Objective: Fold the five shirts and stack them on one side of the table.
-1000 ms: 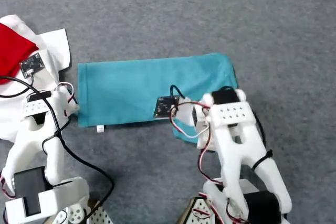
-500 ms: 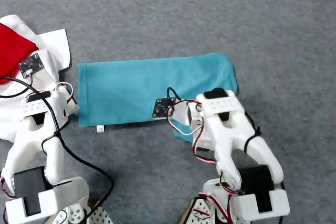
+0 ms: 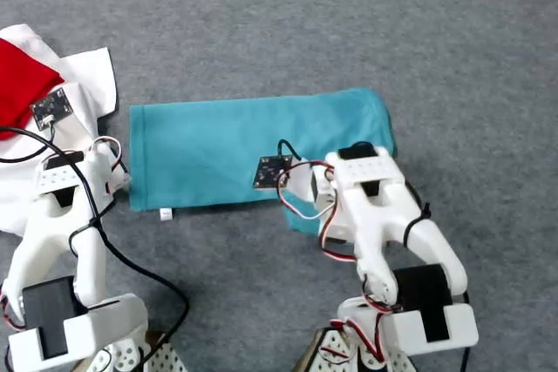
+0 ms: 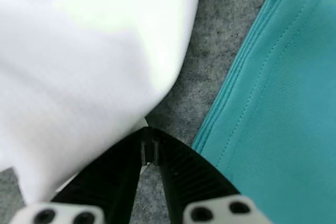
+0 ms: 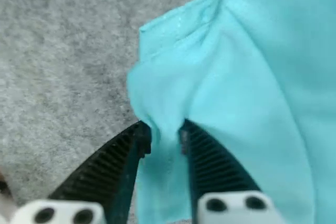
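Note:
A teal shirt, folded into a long strip, lies across the middle of the grey table. My right gripper is closing on a bunched fold of the teal shirt at its near right corner, under the right arm. At the left lies a white shirt with a red shirt on top of it. My left gripper is shut at the white shirt's edge, which runs into its fingertips. The teal shirt's short end is just beside it.
Bare grey table stretches to the right and behind the teal shirt. Both arm bases stand at the near edge. A small white tag lies by the teal shirt's near left corner.
The right arm has moved down to the table and its gripper shifted slightly left, now closing on the teal fold. The left arm and the shirts at left have not moved.

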`<state>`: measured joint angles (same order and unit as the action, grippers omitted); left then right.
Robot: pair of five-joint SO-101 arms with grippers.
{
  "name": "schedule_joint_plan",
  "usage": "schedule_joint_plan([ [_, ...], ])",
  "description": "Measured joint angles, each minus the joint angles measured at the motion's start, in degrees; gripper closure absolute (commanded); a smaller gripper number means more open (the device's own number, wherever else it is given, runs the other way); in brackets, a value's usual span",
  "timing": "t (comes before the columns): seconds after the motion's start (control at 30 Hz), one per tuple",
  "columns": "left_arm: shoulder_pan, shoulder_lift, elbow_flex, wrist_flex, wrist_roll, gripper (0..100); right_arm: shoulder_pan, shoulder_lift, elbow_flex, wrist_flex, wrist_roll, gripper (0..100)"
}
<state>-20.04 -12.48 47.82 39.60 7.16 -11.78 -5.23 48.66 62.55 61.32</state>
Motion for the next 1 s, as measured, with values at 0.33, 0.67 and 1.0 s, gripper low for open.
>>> schedule_joint_plan([
  [0.33, 0.00, 0.00, 0.00, 0.00, 0.00, 98, 0.70, 0.79, -0.44, -0.35, -0.70, 99.5],
  [0.67, 0.00, 0.00, 0.00, 0.00, 0.00, 98, 0.70, 2.11, -15.74, 12.04, -4.04, 99.5],
  [1.0, 0.00, 0.00, 0.00, 0.00, 0.00, 98, 0.70, 12.40, -42.02, 22.68, -4.04, 99.5],
])
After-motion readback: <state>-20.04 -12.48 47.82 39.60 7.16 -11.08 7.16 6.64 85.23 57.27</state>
